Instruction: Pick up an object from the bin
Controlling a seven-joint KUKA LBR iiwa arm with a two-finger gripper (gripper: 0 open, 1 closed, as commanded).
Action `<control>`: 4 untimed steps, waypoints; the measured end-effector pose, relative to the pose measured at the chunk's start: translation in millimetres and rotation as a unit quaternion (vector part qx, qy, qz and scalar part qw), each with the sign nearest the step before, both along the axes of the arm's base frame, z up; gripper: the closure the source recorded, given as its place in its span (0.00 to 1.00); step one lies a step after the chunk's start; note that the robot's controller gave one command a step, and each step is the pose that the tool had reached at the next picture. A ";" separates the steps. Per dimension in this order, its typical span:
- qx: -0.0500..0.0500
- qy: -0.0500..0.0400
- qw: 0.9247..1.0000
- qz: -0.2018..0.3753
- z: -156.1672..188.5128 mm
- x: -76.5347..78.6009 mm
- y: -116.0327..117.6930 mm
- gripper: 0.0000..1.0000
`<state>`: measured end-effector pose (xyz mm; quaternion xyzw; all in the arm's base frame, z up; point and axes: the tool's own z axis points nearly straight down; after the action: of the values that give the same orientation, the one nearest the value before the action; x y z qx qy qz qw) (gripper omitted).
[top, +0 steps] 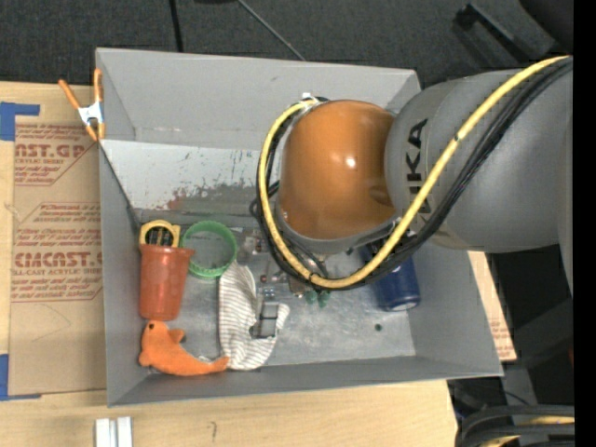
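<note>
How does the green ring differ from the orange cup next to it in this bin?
The green ring is a thin open hoop with the floor of the bin showing through it; the orange cup is a solid, tapered body. The ring is green, the cup reddish orange. The cup is the longer. Both lie side by side at the bin's left.

Mostly hidden beneath the orange wrist cover (pixel 335 170): the end effector (pixel 269 317), with just a dark tip poking out over the white cloth (pixel 237 333). Half covered by the arm (pixel 484 156), toward the right of the bin (pixel 233 101): a blue cylinder (pixel 400 289). Tucked behind the orange cup (pixel 164 282): a yellow-and-black thing (pixel 158 234), too small to name.
</note>
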<state>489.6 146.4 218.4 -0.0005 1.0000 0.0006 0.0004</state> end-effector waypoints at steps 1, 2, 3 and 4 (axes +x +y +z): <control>0.000 -0.002 0.997 0.082 -47.7 17.1 -0.8 0.00; 0.000 0.000 0.961 0.277 -63.9 29.4 -4.4 0.00; 0.000 -0.001 0.952 0.307 -87.2 37.3 -1.1 0.00; 0.000 -0.001 0.906 0.423 -119.2 42.0 2.2 0.00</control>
<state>531.7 148.6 99.2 -0.4234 0.9059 0.0005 0.0010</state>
